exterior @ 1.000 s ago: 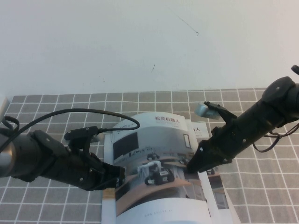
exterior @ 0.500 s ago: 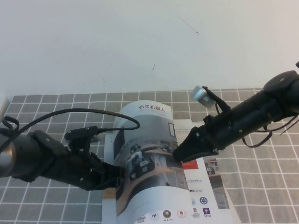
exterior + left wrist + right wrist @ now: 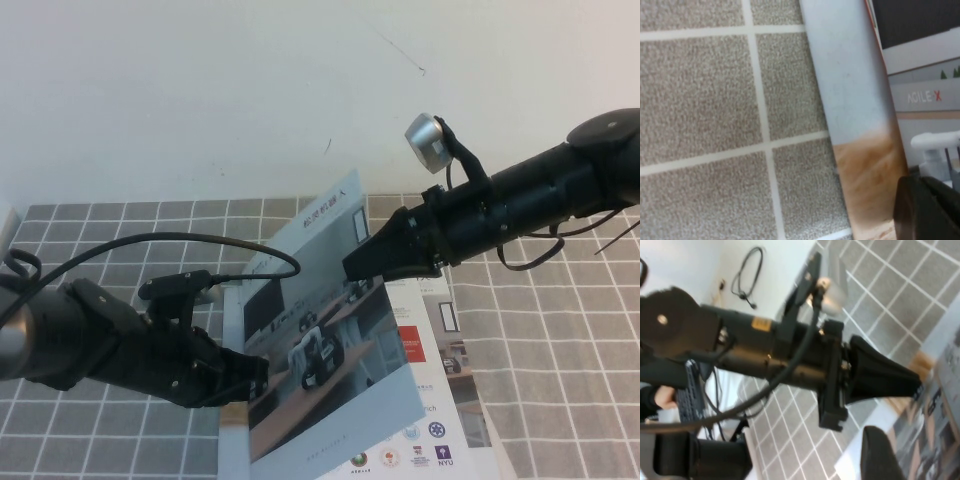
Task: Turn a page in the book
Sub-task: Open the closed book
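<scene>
- The right gripper (image 3: 352, 268) pinches the page (image 3: 330, 340), lifted steeply off the book (image 3: 440, 420).
- The left gripper (image 3: 255, 378) presses the book's spine edge; its finger gap is hidden, so cannot tell.
- The page hides most of the book's inner sheet.

High cam is sitting raised on the robot's side, looking down across the worktop (image 3: 560, 400). Left wrist cam is looking close-up at the book (image 3: 860, 130) edge, left hand (image 3: 927, 210) showing in frame. Right wrist cam is facing the left hand (image 3: 912, 382). All three are sharing the book's left edge.
</scene>
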Tool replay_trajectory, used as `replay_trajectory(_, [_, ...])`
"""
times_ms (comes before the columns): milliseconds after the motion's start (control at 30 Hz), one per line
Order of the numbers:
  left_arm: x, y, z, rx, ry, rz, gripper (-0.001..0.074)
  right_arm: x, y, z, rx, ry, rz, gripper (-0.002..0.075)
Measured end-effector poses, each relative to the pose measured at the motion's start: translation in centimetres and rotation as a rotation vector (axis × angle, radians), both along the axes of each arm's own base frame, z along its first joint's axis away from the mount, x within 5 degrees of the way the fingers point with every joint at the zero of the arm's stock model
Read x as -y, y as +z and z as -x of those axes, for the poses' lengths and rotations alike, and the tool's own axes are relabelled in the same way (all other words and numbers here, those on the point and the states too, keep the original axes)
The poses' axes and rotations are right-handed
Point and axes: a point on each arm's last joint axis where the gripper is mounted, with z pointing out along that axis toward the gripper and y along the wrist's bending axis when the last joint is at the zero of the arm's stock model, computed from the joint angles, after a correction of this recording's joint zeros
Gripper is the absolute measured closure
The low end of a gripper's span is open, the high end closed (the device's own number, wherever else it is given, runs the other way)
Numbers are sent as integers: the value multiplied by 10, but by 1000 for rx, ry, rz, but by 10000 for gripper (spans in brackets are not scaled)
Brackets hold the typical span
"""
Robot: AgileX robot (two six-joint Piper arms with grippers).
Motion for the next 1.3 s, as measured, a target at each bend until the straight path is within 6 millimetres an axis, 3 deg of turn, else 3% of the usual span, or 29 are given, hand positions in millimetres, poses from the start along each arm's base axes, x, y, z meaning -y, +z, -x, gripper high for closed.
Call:
replay_trajectory(233, [-1, 12, 1, 61, -35, -11, 738, -5, 3, 1, -12, -7, -33, 411])
replay_trajectory(333, [-3, 35, 5, 141, -62, -10, 738, -10, 7, 1, -9, -10, -57, 411])
replay_trajectory(467, [-6, 80, 17, 285, -86, 15, 738, -20, 19, 0, 32, 11, -74, 411])
replay_trajectory(667, [-15, 144, 56, 458, -145, 59, 738, -45, 42, 4, 113, 72, -110, 411])
replay_trajectory(833, [-30, 168, 107, 585, -145, 91, 738, -64, 56, 12, 158, 124, -133, 411])
replay_trajectory(1067, [-40, 155, 167, 559, -164, 215, 738, -79, 56, 21, 179, 161, -131, 411])
replay_trajectory(1300, [-33, 140, 188, 586, -278, 355, 738, -92, 55, 28, 197, 163, -121, 411])
